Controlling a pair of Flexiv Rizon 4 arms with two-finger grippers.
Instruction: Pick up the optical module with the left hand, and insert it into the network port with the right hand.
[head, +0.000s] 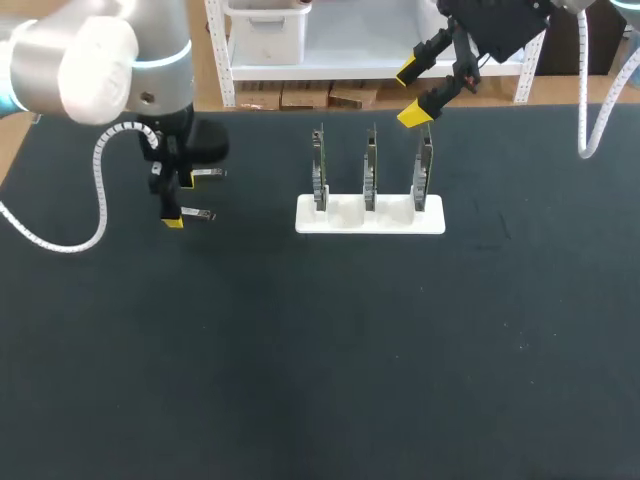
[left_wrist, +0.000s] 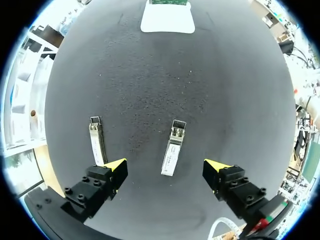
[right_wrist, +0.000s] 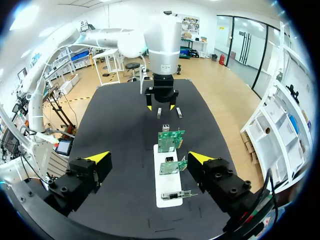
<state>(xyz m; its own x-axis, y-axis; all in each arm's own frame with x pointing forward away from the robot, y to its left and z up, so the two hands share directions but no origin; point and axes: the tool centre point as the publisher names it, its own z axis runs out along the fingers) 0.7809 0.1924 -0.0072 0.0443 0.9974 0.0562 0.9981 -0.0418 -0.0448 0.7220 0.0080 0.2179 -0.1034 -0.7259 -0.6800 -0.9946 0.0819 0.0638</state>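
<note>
Two small silver optical modules lie side by side on the black table. In the left wrist view one module (left_wrist: 171, 148) lies just ahead of my left gripper (left_wrist: 166, 168), in line with the gap between its fingers. The other module (left_wrist: 96, 142) lies ahead of and outside one finger. My left gripper (head: 180, 203) is open and hovers low beside them (head: 201, 214) (head: 208, 173). A white stand (head: 345, 222) holds three upright network cards (head: 370, 170). My right gripper (head: 412, 94) hangs open and empty, high above the stand's right end, looking down on the cards (right_wrist: 171, 138).
The stand (right_wrist: 162, 187) sits at mid table towards the back edge. The left arm's white cable (head: 70, 243) loops down above the table at the far left. Black table surface stretches across the front and the right.
</note>
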